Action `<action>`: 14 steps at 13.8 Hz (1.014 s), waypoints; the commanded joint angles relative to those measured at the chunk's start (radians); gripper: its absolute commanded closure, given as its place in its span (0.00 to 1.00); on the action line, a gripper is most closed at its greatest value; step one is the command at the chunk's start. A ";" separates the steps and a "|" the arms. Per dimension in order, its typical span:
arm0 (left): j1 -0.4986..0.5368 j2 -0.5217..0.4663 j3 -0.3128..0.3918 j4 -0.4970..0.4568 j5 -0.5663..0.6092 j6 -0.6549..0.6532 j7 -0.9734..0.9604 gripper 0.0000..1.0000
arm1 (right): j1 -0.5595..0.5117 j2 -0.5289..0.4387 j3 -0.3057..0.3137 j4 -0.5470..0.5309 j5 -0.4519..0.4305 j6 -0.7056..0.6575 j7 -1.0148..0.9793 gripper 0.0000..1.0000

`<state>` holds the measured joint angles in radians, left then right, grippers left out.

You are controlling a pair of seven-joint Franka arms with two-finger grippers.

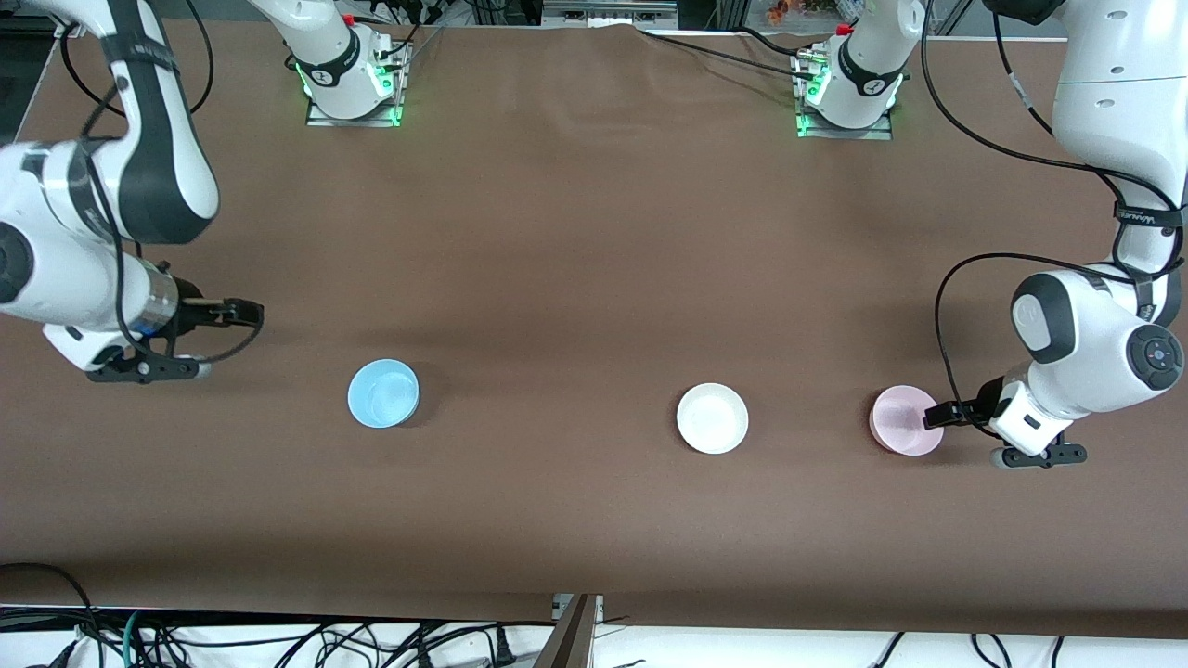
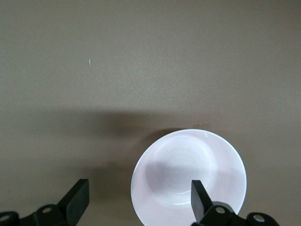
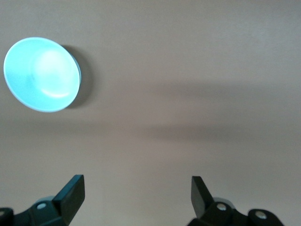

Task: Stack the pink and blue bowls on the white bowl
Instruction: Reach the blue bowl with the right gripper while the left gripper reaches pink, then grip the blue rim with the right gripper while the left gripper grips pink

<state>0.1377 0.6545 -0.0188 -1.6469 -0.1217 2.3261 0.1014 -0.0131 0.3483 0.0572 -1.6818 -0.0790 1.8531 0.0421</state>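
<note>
The pale pink bowl (image 1: 900, 422) sits on the table toward the left arm's end. The white bowl (image 1: 712, 418) sits beside it toward the middle. The light blue bowl (image 1: 383, 393) sits toward the right arm's end. My left gripper (image 1: 933, 415) is open at the pink bowl's rim. In the left wrist view, one finger (image 2: 200, 200) is over the inside of the pink bowl (image 2: 188, 165), and the other finger is outside it. My left gripper (image 2: 138, 200) holds nothing. My right gripper (image 1: 249, 315) is open and empty over bare table, apart from the blue bowl (image 3: 41, 74).
The brown table (image 1: 594, 278) stretches bare between the bowls and the arm bases (image 1: 353, 88) along its edge farthest from the front camera. Cables hang below the table's edge nearest to the camera.
</note>
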 commanded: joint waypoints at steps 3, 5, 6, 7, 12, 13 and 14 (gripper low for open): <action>-0.004 -0.001 0.005 -0.034 0.014 0.033 -0.015 0.10 | 0.050 0.115 -0.002 0.004 0.027 0.124 0.056 0.00; -0.004 0.002 0.005 -0.034 0.016 0.033 -0.015 0.15 | 0.065 0.164 -0.002 0.005 0.063 0.184 0.058 0.00; -0.006 0.004 0.005 -0.037 0.017 0.035 -0.015 0.17 | 0.074 0.191 -0.002 0.007 0.089 0.223 0.058 0.00; -0.006 0.007 0.005 -0.043 0.017 0.048 -0.015 0.19 | 0.085 0.222 -0.002 0.007 0.109 0.276 0.058 0.00; -0.006 0.010 0.005 -0.090 0.016 0.130 -0.015 0.33 | 0.107 0.311 -0.003 0.014 0.117 0.435 0.059 0.00; -0.004 0.010 0.005 -0.090 0.017 0.130 -0.015 0.37 | 0.107 0.325 -0.002 0.020 0.117 0.446 0.059 0.00; -0.006 0.010 0.005 -0.090 0.016 0.130 -0.015 0.40 | 0.107 0.337 -0.003 0.020 0.117 0.462 0.059 0.00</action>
<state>0.1377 0.6766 -0.0175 -1.7240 -0.1214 2.4428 0.1004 0.0874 0.6632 0.0597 -1.6807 0.0230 2.2939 0.0930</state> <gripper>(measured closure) 0.335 0.000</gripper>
